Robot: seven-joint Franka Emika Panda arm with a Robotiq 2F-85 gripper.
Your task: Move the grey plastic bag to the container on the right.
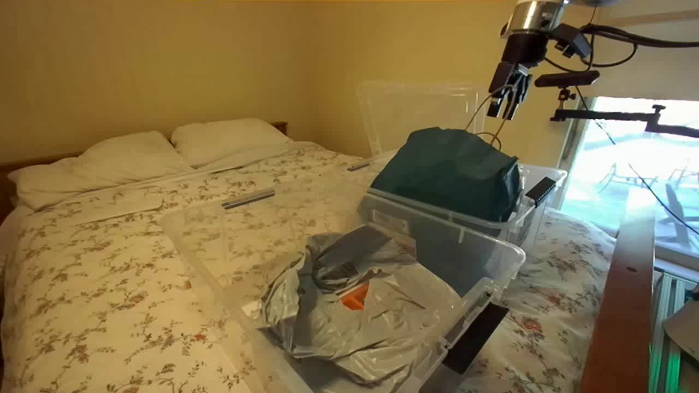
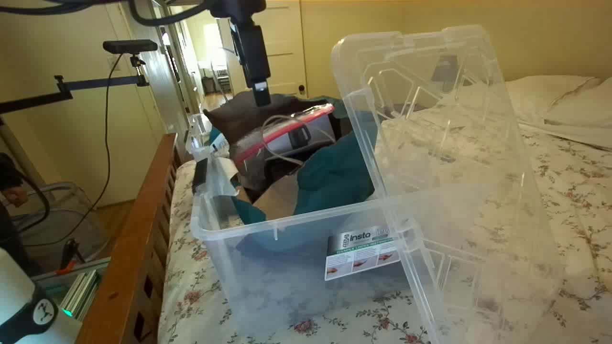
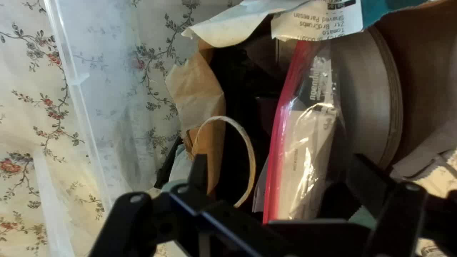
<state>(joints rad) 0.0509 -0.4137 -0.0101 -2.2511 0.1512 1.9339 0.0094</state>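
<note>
The grey plastic bag (image 1: 404, 316) lies crumpled in the nearer clear container (image 1: 505, 254) in an exterior view. A small orange patch shows on it. A teal paper bag (image 1: 448, 169) with packed contents stands in the adjoining clear container (image 2: 287, 223). My gripper (image 1: 503, 113) is above the teal bag, away from the grey bag; it also shows in an exterior view (image 2: 261, 95). In the wrist view its fingers (image 3: 284, 173) are wide apart with nothing held. A cord handle (image 1: 477, 112) of the teal bag rises beside the fingers; I cannot tell whether it loops around one.
A clear lid (image 2: 430, 143) stands upright at the teal bag's container. A red-edged clear pouch (image 3: 303, 142) sits inside the teal bag. Both containers rest on a floral bed (image 1: 109, 273). A wooden rail (image 1: 620, 305) runs alongside. A camera on an arm (image 1: 568, 80) is near the gripper.
</note>
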